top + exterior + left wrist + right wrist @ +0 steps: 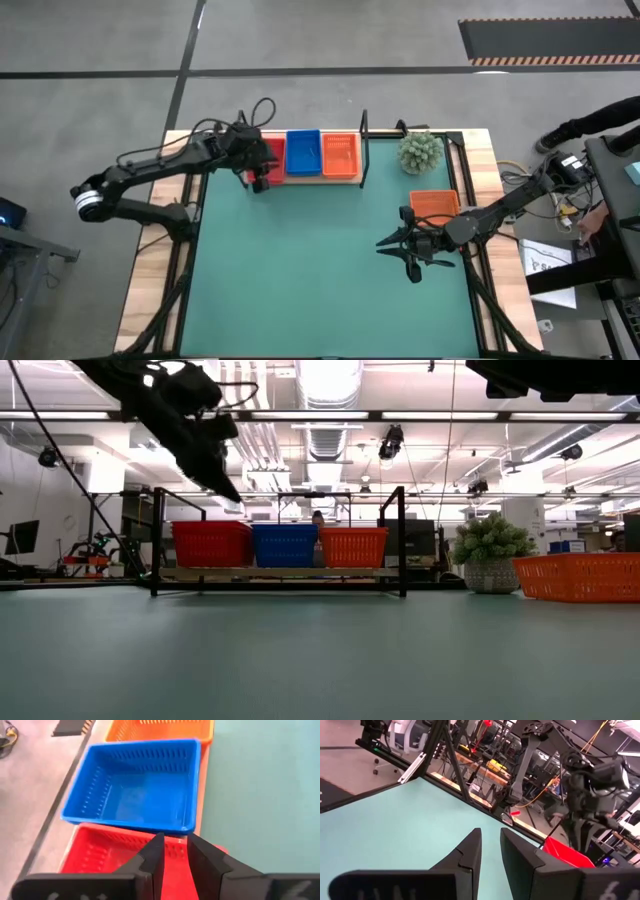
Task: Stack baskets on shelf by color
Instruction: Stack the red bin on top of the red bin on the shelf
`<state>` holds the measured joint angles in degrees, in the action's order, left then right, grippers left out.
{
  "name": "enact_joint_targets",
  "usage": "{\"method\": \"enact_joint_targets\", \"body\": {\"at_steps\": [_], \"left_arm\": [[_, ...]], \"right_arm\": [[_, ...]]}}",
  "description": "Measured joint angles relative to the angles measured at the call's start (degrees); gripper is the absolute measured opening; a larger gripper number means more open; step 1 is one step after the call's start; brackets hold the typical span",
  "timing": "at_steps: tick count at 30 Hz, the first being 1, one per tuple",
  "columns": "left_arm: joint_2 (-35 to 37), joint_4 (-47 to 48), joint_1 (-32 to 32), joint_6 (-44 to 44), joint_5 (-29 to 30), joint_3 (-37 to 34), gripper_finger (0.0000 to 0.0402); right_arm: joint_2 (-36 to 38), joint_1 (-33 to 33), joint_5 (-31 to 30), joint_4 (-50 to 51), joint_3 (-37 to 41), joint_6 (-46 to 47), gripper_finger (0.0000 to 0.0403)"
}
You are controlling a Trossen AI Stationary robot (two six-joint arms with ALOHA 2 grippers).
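Note:
The light-wood shelf stands at the table's far edge and carries a red basket, a blue basket and an orange basket side by side. Another orange basket rests on the table near the right edge. My left gripper hangs above the red basket, clear of it in the low view. It is empty, with a narrow gap between its fingers. My right gripper waits over the table to the near left of the loose orange basket. It is empty too, its fingers narrowly apart.
A potted green plant stands at the far right, beside the shelf's black end frame. A person's arm and a desk with papers show beyond the table's right edge. The green table top spreads in front of the shelf.

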<state>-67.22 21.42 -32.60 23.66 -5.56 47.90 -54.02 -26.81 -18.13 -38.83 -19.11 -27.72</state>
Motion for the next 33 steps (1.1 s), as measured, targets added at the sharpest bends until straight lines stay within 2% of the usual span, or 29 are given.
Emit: {"method": "enact_joint_targets", "body": {"at_steps": [3, 5, 7, 10, 12, 15, 17, 25, 29, 31, 33], "left_arm": [[2.97, -0.07, 0.47, -3.58, -0.8, -0.24, 0.0067], [4.7, 0.39, 1.77, -5.85, -4.4, -1.14, 0.0067], [5.83, 0.65, 4.25, -8.3, -7.61, -2.58, 0.0063], [5.77, 0.5, 8.81, -11.39, -7.49, -5.75, 0.0042], [4.93, 0.55, 11.37, -11.23, -3.1, -7.77, 0.002], [3.22, 0.15, 12.98, -10.76, 12.13, -8.9, 0.0004], [2.29, 0.47, 12.94, -9.75, 18.81, -9.05, 0.0005], [0.59, -2.7, 12.76, -7.01, 20.62, -9.11, 0.0001], [1.3, -3.43, 12.9, -4.44, 19.63, -7.99, 0.0001], [2.14, -3.92, 12.88, -1.58, 21.82, -5.47, 0.0001], [2.65, -4.35, 12.58, 3.08, 26.91, -2.81, 0.0001]], "right_arm": [[0.02, 0.22, 0.0, 0.43, 0.0, 0.69, 0.0063], [0.0, 0.57, 0.0, 0.41, 0.0, 0.71, 0.0063], [0.0, 1.12, -0.02, 0.44, 0.0, 0.77, 0.0063], [0.02, 1.86, -0.02, 0.44, 0.0, 0.95, 0.0063], [0.09, 2.31, 0.0, 0.46, -0.02, 0.72, 0.0063], [0.41, 3.2, 0.02, 1.01, -0.27, 0.62, 0.0063], [0.45, 3.56, -0.02, 1.62, -1.18, 0.6, 0.0063], [0.29, 3.6, 0.07, 16.4, -7.74, 4.37, 0.0063], [0.28, 3.6, 0.06, 18.89, -8.81, 6.07, 0.0063], [0.28, 3.6, 0.07, 18.86, -8.81, 6.09, 0.0063], [0.28, 3.6, 0.07, 18.86, -8.81, 6.09, 0.0063]]}}
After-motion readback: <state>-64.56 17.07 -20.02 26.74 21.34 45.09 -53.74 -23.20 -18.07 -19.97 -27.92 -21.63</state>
